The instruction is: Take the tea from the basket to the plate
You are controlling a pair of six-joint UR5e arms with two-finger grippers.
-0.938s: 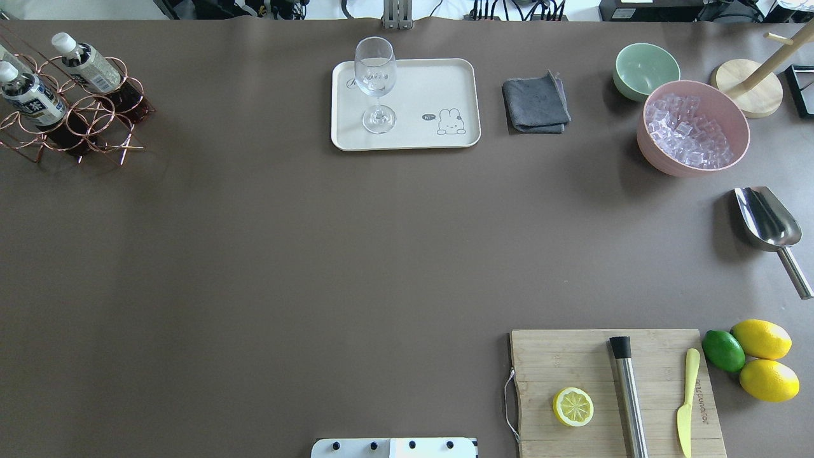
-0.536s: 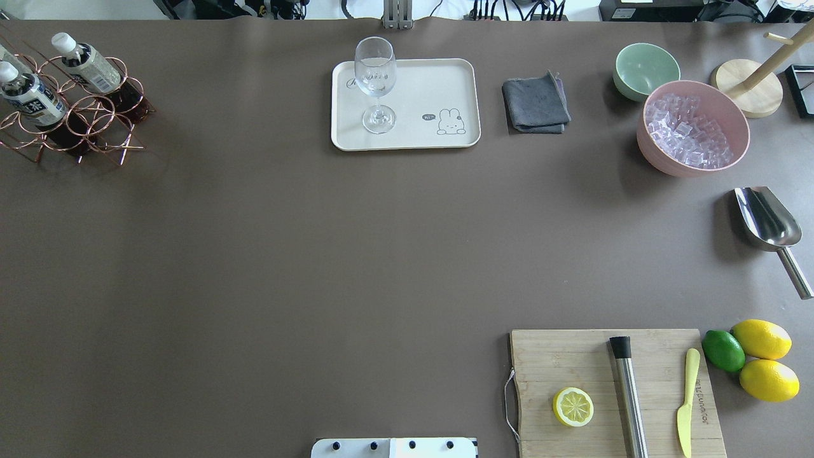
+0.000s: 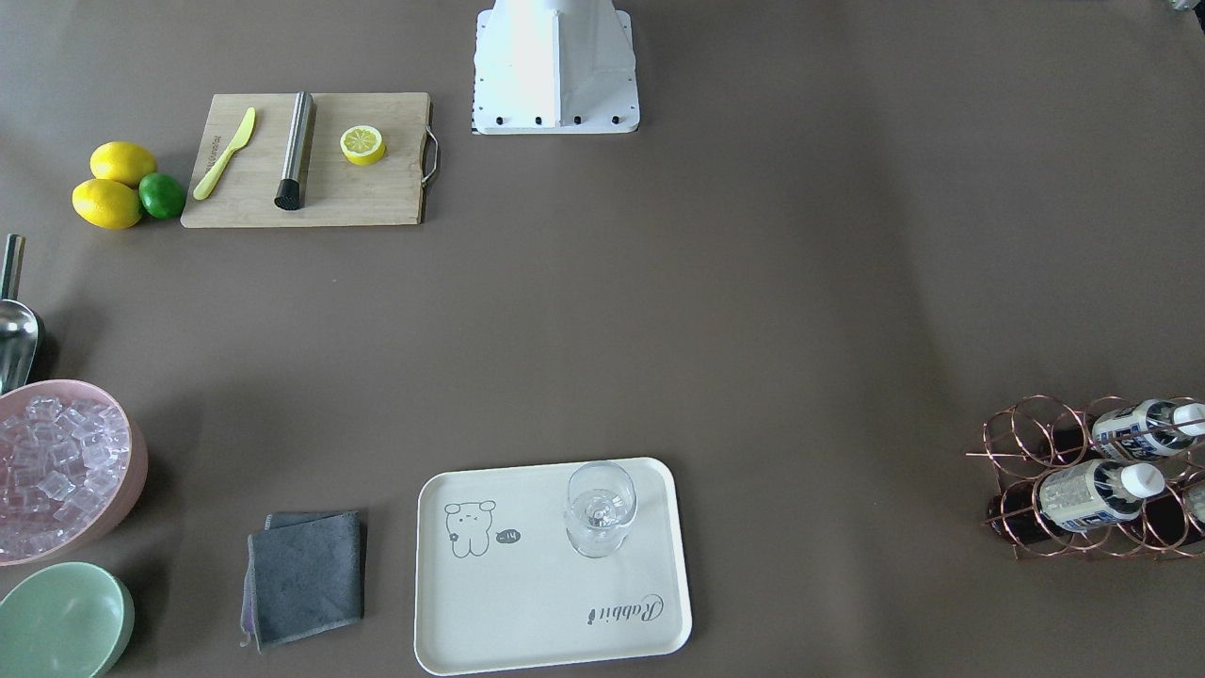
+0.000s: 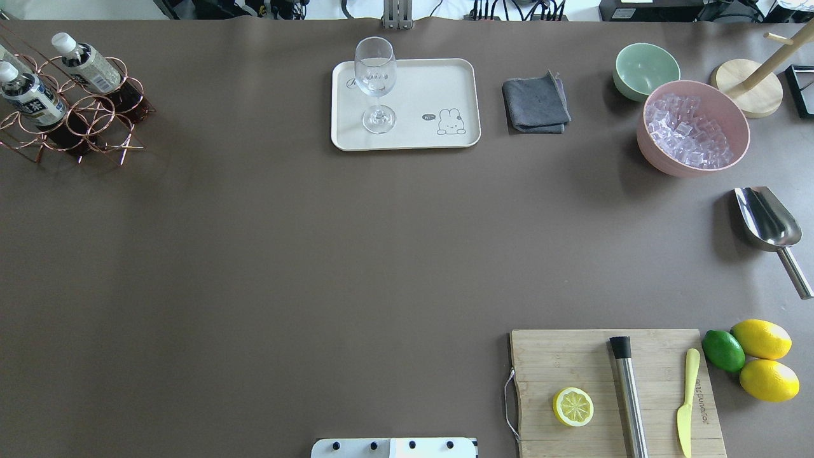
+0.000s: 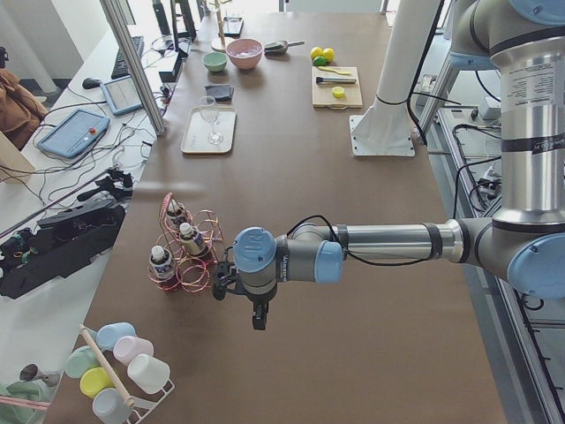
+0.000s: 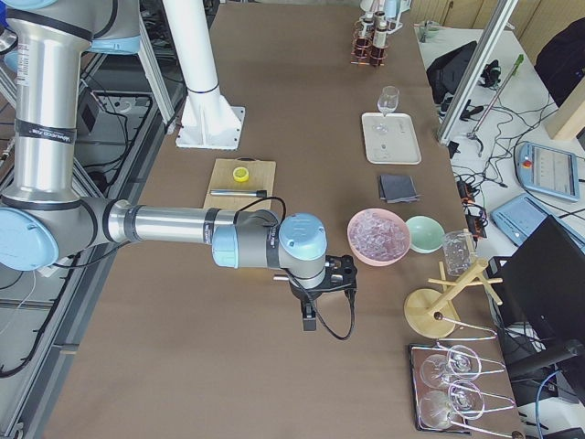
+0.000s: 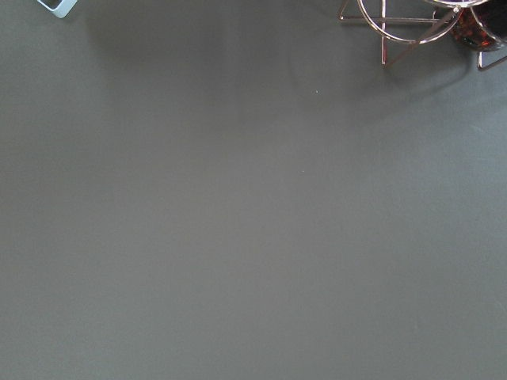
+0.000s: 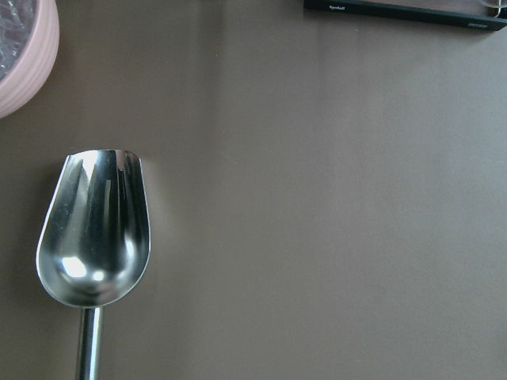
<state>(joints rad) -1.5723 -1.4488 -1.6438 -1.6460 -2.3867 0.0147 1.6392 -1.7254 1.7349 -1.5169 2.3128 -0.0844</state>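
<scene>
Our brown tabletop (image 4: 286,254) carries the tea (image 4: 33,102), upright in the basket (image 4: 76,117) at ten o'clock, and the plate (image 4: 439,83) at twelve (cluttered desks (image 5: 44,190) flank it); whether left pincer (image 5: 257,320) or right pincer (image 6: 309,320) gapes, we cannot tell.

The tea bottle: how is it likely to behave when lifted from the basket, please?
The tea holds dark liquid, so it is probably heavy for its size. Its smooth round plastic might slip. The thin wire basket ringing it looks light and could lift or tip along.
</scene>
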